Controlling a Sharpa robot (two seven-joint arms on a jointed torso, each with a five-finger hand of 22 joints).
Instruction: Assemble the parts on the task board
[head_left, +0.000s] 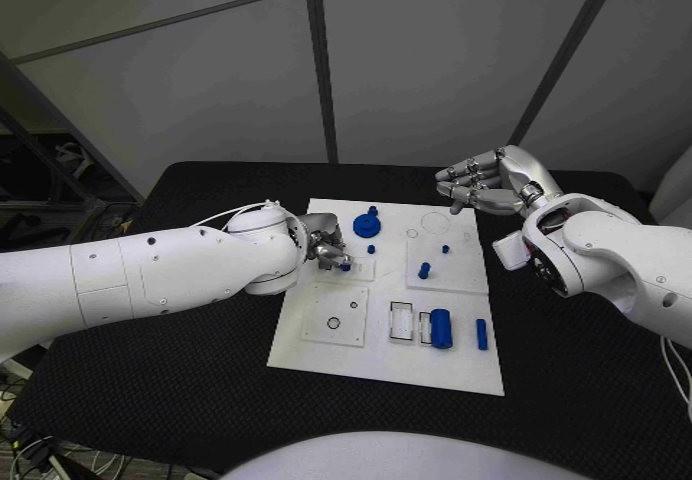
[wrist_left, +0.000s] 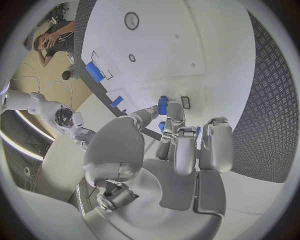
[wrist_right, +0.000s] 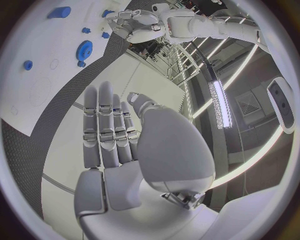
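Task board (head_left: 433, 375) (white) lies nearest; left hand (head_left: 326, 250) pinches a small blue part (wrist_left: 163, 105); right hand (head_left: 488, 182) hovers empty, fingers loosely spread.

Left hand (head_left: 326, 250) over task board (head_left: 378, 355)

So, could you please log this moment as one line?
left hand: fingertips on small blue part at task board | right hand: open, raised off the board's far right corner
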